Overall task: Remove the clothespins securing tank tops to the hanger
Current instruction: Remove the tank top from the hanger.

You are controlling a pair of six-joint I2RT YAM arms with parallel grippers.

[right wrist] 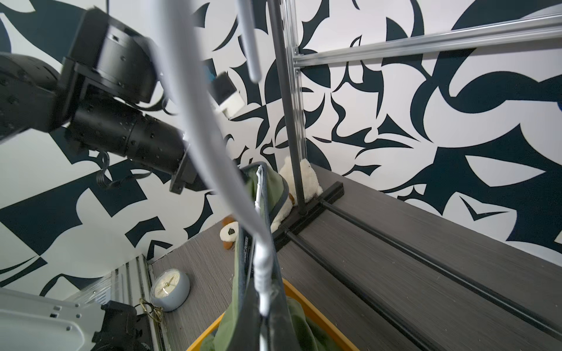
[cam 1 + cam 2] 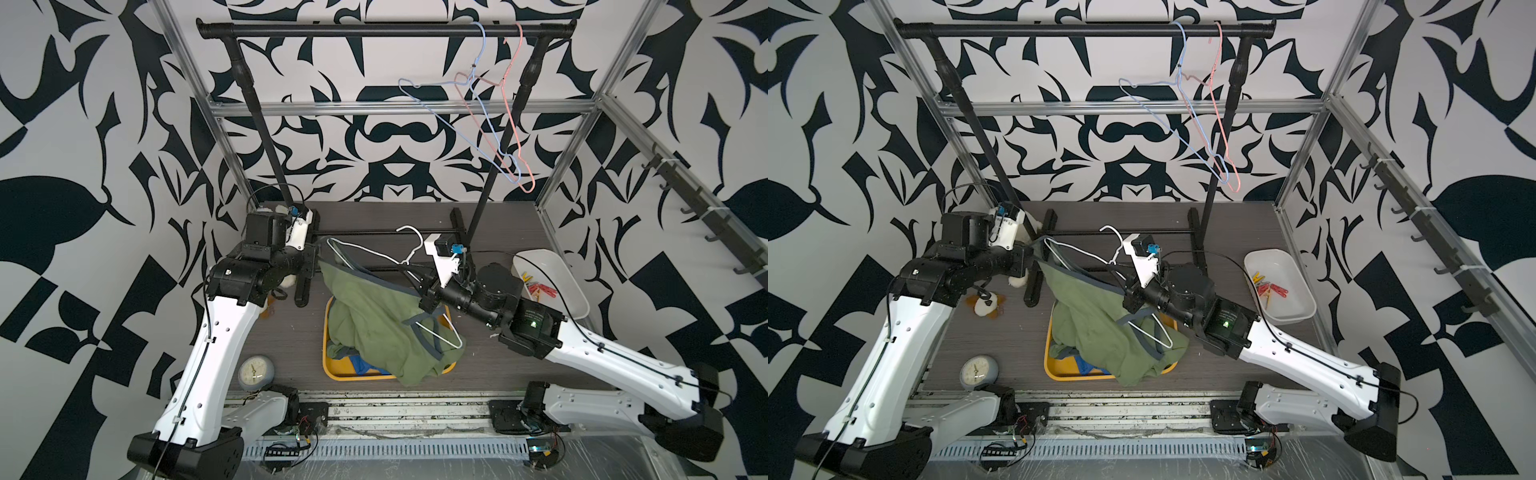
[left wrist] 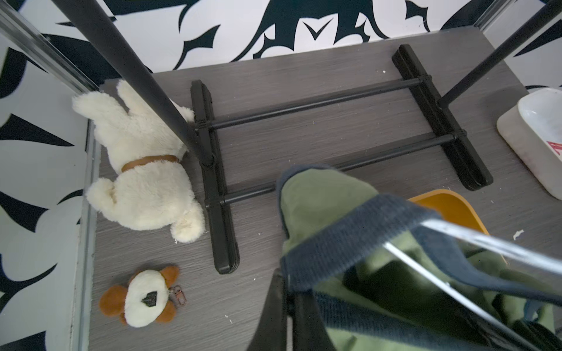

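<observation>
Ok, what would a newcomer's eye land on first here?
An olive-green tank top on a white hanger is held between the left end effector and right end effector, draping over a yellow bin mid-table. Red and yellow clothespins lie in a white tray beside the right arm; two bare hangers hang on the black rail behind.

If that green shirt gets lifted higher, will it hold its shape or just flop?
Probably flop: the green tank top sags in folds off the white hanger into the yellow bin. Likely light too, since that thin wire carries it.
</observation>
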